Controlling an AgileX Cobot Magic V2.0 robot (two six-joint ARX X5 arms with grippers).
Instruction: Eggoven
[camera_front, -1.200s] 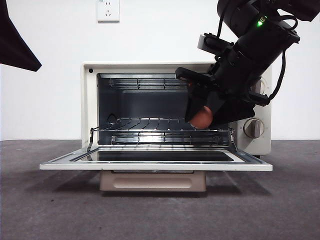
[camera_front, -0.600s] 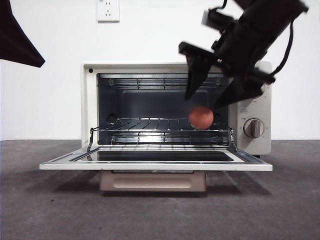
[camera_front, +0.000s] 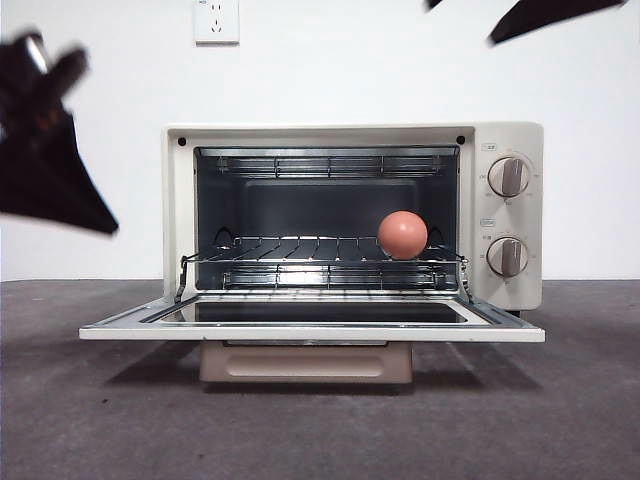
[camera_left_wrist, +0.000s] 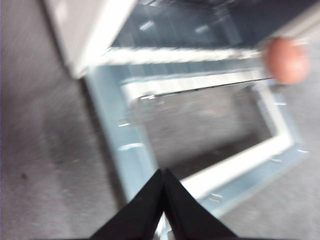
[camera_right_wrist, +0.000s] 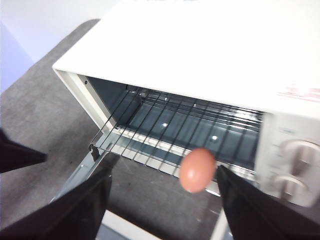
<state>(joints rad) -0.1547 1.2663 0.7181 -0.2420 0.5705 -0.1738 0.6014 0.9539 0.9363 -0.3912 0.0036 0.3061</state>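
The cream-white toaster oven (camera_front: 340, 135) stands with its glass door (camera_front: 312, 325) folded down flat. The reddish-brown egg (camera_front: 403, 235) rests on the wire rack (camera_front: 300, 255) at its right end, touched by nothing. My right gripper (camera_front: 545, 12) is open and empty, high above the oven's right side; in the right wrist view its jaws (camera_right_wrist: 162, 200) stand wide apart above the egg (camera_right_wrist: 197, 170) and the oven (camera_right_wrist: 210, 55). My left gripper (camera_front: 50, 170) hangs blurred left of the oven; its jaws (camera_left_wrist: 162, 172) are shut and empty above the door (camera_left_wrist: 200, 125), with the egg (camera_left_wrist: 286, 60) far off.
Two knobs (camera_front: 508, 177) sit on the oven's right panel. The beige handle (camera_front: 305, 362) hangs below the open door's front edge. Dark grey tabletop (camera_front: 100, 420) lies around the oven, with a white wall and a socket (camera_front: 216, 20) behind.
The right gripper let go of the egg on the rack, opened, and rose out of the oven to the top right. The left gripper moved down and in at the left.
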